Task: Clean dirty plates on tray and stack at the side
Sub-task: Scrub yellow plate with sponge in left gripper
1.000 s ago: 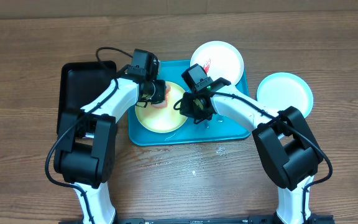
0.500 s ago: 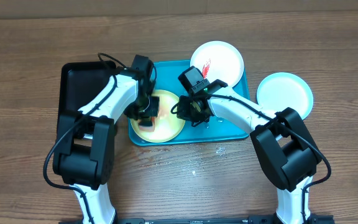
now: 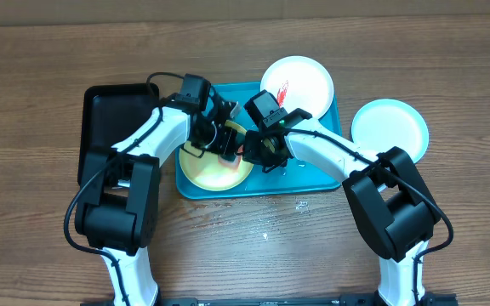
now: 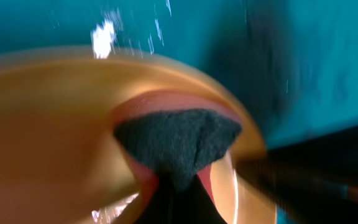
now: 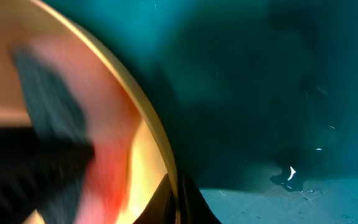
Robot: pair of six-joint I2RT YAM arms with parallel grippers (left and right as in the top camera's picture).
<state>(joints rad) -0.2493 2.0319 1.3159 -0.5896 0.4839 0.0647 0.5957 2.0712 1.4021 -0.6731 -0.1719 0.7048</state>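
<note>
Your left hand, pinching the sponge, has swept from the yellow-green plate's near-left part to its right side, so the scrub looks mid-stroke and unfinished. Your right hand stays clamped on that plate's right rim on the tray. The red-smeared white plate waits at the tray's far corner, and the light blue plate sits on the tabletop.

Turquoise tray: flat on desk, small wet glints on its floor. Yellow-green plate: in tray's left half, partly hidden. White plate: red smear, resting over tray's far right corner. Light blue plate: plain, on desk just right of tray.
</note>
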